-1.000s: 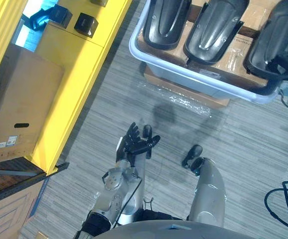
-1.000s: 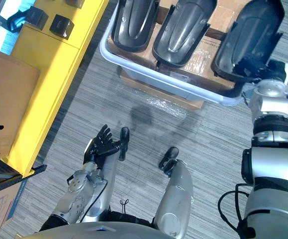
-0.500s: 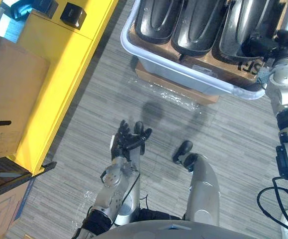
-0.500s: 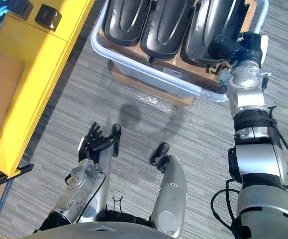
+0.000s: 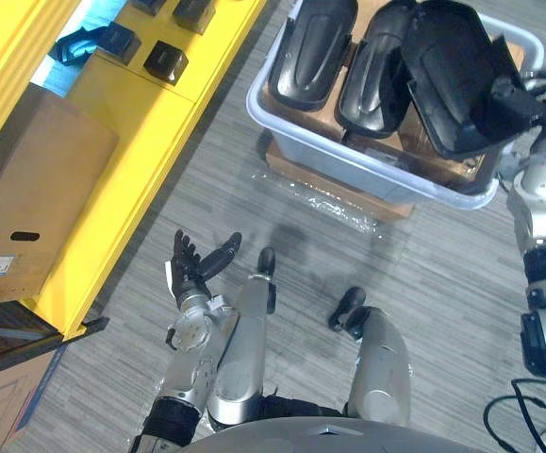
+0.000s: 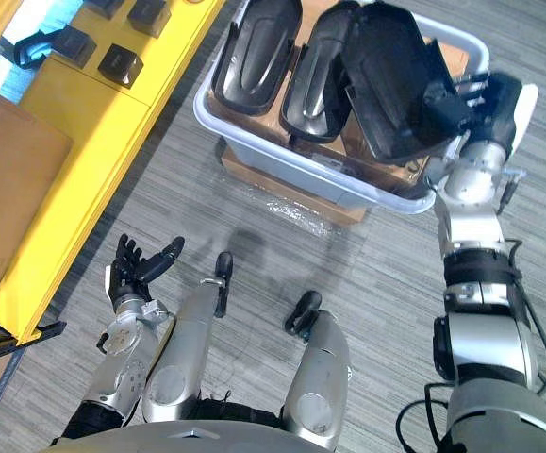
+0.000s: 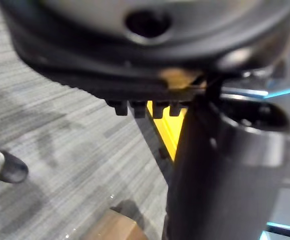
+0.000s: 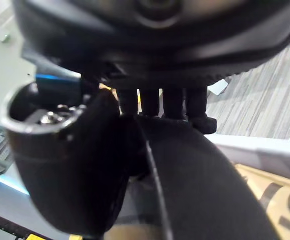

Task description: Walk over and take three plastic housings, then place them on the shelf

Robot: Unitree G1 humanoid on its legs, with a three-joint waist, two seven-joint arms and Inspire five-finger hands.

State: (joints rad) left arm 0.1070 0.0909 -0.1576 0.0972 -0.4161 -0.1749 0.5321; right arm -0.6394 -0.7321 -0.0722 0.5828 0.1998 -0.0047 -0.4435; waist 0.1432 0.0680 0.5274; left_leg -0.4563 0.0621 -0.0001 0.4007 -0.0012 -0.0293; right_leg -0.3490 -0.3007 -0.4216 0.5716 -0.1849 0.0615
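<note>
Left eye view: a long yellow metal shelf [image 5: 150, 142] runs along the far left, and near it the left hand [image 5: 195, 267] hangs over the grey carpet floor [image 5: 442, 274], palm up, fingers spread, holding nothing. Farther off to the right, a pale grey plastic bin [image 5: 367, 170] holds two glossy black plastic housings [image 5: 312, 47] side by side. At its right end a third black plastic housing [image 5: 447, 75] tilts above the rim, its edge apparently pinched between the curled fingers and thumb of the right hand [image 5: 518, 99].

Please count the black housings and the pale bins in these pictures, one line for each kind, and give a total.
black housing: 3 (one held up by the right robot hand)
pale bin: 1
Total: 4
</note>
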